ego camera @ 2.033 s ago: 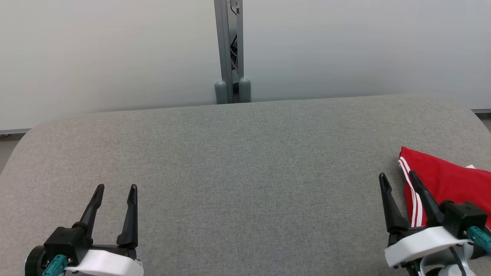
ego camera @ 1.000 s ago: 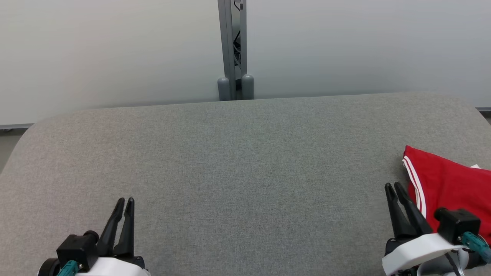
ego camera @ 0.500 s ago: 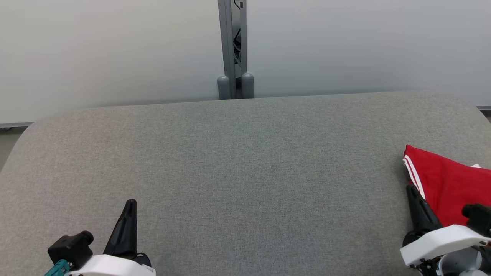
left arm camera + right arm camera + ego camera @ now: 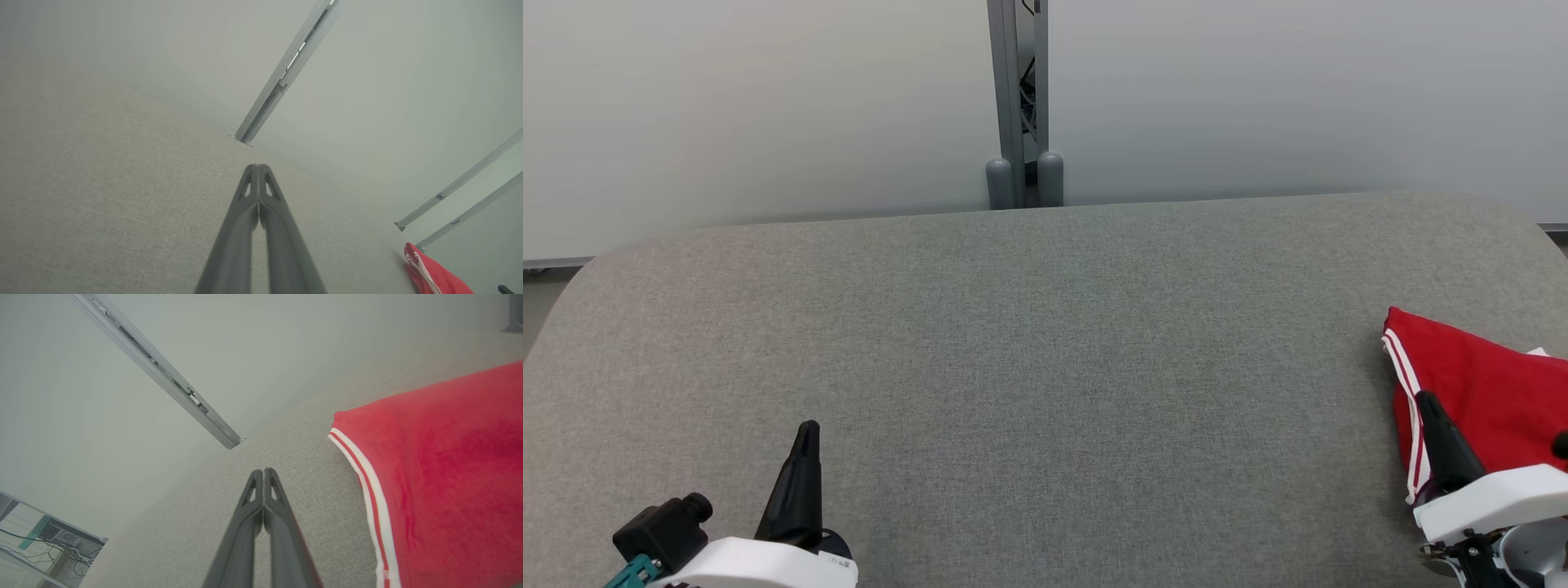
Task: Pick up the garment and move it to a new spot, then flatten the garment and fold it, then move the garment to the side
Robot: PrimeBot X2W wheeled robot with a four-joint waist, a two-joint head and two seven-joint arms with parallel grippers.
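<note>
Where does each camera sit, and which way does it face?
Head: on the head, facing forward and down over the table; left hand and right hand at its bottom corners, both shut.
Left wrist: on the left arm, looking along that hand's fingers across the table to the wall.
Right wrist: on the right arm, looking along its fingers, garment just right of them.
Shared: all three show the garment.

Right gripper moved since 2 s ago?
Yes. The right gripper has shut and shifted rightward and down the head view, from left of the striped hem of the red garment to overlapping it.
</note>
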